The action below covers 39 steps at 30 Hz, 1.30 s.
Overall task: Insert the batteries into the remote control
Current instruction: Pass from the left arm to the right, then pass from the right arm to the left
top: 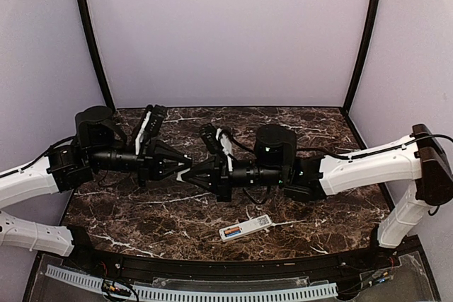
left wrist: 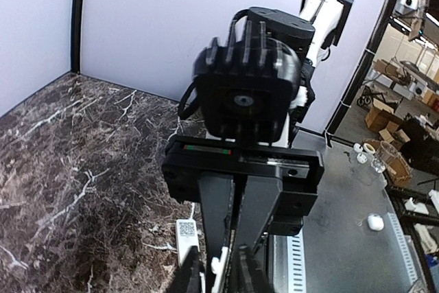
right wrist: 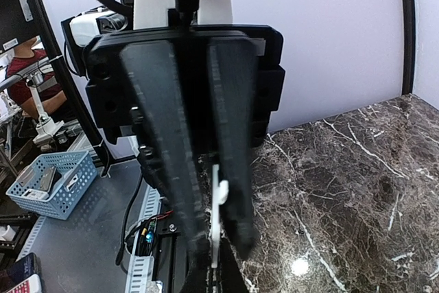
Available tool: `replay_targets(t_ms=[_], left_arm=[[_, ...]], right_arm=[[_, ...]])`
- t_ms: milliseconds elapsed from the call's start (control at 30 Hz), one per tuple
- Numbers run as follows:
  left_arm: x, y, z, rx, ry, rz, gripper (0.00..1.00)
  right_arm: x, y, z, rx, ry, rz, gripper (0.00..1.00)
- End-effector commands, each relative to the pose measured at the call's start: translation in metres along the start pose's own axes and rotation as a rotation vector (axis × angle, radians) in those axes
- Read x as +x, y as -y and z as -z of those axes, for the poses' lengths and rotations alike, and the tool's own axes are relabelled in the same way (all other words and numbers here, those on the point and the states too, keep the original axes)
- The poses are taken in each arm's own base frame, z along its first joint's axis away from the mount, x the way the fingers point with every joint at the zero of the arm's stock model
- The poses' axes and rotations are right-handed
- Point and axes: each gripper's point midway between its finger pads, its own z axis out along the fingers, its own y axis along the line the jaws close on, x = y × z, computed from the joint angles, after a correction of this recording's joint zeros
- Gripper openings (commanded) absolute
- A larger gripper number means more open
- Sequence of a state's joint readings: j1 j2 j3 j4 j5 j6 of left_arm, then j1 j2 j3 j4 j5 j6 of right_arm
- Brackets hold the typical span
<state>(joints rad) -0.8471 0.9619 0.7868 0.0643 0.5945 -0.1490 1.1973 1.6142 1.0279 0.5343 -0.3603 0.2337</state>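
Marble table, dark with white veins, carried the remote control near its front edge, lying flat and slightly slanted, with the batteries, orange and blue, sitting at its left end in the open compartment. Farther back, above the middle of the table and well apart from the remote, the two arms met tip to tip. The left gripper pointed right and the right gripper pointed left, and a small flat white piece sat where their tips came together. In the right wrist view that white piece stood on edge between the facing dark fingers, which were slightly apart around it. In the left wrist view the other arm's fingers lay close together around a white sliver. Only the right gripper's fingers were closed on the piece; the left gripper's were slightly open around it.
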Motion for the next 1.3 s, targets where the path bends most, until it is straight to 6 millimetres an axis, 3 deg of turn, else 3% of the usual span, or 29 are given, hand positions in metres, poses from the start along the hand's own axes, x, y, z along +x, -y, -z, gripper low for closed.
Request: replay_targets(t_ms=[0,33,100,233,333,433,533,567,633,767,867,1067,1200,1267], left_arm=[[-0.001,0.003,0.002,0.001,0.005,-0.012,0.33],[-0.002,0.003,0.003,-0.004,0.012,-0.018,0.51],[-0.009,0.004,0.008,-0.021,0.043,-0.042,0.66],[-0.027,0.007,0.025,-0.065,0.149,-0.107,0.72],[-0.036,0.010,0.036,-0.083,0.236,-0.135,0.68],[-0.038,0.016,0.039,-0.049,0.285,-0.130,0.54],[-0.050,0.018,0.039,-0.028,0.346,-0.111,0.34],[-0.049,0.018,0.037,-0.020,0.348,-0.106,0.33],[-0.055,0.020,0.037,-0.001,0.383,-0.114,0.32],[-0.067,0.026,0.037,0.036,0.441,-0.150,0.47],[-0.067,0.028,0.031,0.066,0.432,-0.139,0.50],[-0.070,0.034,0.024,0.138,0.430,-0.111,0.46],[-0.071,0.033,0.018,0.151,0.422,-0.085,0.32],[-0.072,0.034,0.017,0.160,0.425,-0.080,0.30]], right_arm=[[-0.026,-0.012,0.003,-0.022,0.047,0.049,0.00],[-0.031,-0.013,0.006,-0.019,0.056,0.056,0.00],[-0.040,-0.014,0.011,-0.005,0.072,0.069,0.00],[-0.063,-0.020,0.027,0.009,0.145,0.086,0.00],[-0.088,-0.032,0.041,-0.029,0.268,0.092,0.00],[-0.105,-0.036,0.046,-0.042,0.344,0.076,0.00],[-0.112,-0.035,0.047,-0.034,0.385,0.079,0.00],[-0.112,-0.035,0.047,-0.034,0.390,0.082,0.00],[-0.115,-0.035,0.047,-0.033,0.393,0.088,0.00],[-0.113,-0.035,0.043,-0.038,0.377,0.089,0.00],[-0.112,-0.035,0.042,-0.037,0.374,0.087,0.00],[-0.112,-0.036,0.042,-0.049,0.370,0.085,0.00],[-0.110,-0.036,0.040,-0.047,0.364,0.085,0.00],[-0.108,-0.034,0.039,-0.040,0.361,0.084,0.00]])
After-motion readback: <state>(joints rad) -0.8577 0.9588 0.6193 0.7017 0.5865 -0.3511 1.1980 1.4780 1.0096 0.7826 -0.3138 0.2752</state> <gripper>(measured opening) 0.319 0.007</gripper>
